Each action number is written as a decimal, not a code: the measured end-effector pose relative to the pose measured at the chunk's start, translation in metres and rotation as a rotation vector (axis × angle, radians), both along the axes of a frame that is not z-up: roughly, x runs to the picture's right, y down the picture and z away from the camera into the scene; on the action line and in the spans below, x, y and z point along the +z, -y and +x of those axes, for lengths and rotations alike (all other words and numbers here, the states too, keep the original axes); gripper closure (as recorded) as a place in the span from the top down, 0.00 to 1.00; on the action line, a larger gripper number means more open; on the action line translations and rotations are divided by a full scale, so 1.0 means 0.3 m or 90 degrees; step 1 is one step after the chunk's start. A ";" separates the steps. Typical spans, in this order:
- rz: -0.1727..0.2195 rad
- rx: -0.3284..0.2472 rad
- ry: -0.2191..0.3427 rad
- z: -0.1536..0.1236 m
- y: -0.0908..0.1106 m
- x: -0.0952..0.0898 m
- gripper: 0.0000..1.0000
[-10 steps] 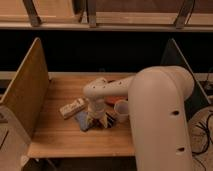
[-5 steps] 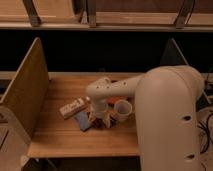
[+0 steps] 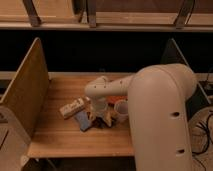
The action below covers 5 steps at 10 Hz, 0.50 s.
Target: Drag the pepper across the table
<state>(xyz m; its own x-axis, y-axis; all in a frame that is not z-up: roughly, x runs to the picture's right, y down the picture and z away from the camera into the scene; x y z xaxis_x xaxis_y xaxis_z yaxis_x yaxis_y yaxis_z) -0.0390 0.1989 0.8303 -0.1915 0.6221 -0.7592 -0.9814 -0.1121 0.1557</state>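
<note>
The gripper (image 3: pixel 101 119) is down at the surface of the table (image 3: pixel 65 137), around the middle of the desk's width and a little nearer the front edge than the back; the white arm (image 3: pixel 160 110) reaches to it from the front right corner and hides most of the right half of the desk; how far the tool is open, and whether it has hold of anything, cannot be told from here.

The pepper (image 3: pixel 100 124) shows only as a small dark reddish patch directly under the gripper, on its front-edge side and seemingly touching it; it appears to rest on the wood; the rest of it is covered by the tool, so its long axis and the way its tip points cannot be told. Since tool and pepper sit at the same spot, my reading is that the coming move turns less on closing a gap than on which way the table is open for a drag.

A blue pad (image 3: pixel 82 121) lies just beside the gripper toward the left edge, with a pale box (image 3: pixel 73 107) beyond it, slanted toward the back right; a white cup (image 3: pixel 121 111) stands just beside the gripper toward the right edge, with an orange plate (image 3: pixel 116 99) behind the cup; bare wood lies toward the front edge and the front left corner, and that looks the easier way to slide.
</note>
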 end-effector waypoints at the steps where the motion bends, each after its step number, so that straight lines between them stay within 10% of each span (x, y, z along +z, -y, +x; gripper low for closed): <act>1: -0.002 -0.003 0.006 -0.028 -0.003 0.002 0.66; 5: 0.002 -0.020 0.029 -0.119 0.012 -0.025 0.66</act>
<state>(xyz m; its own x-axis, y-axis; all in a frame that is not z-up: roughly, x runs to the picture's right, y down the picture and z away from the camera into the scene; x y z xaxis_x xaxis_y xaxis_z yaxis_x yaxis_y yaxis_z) -0.0746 0.1953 0.8227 -0.1365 0.6295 -0.7649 -0.9906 -0.0810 0.1101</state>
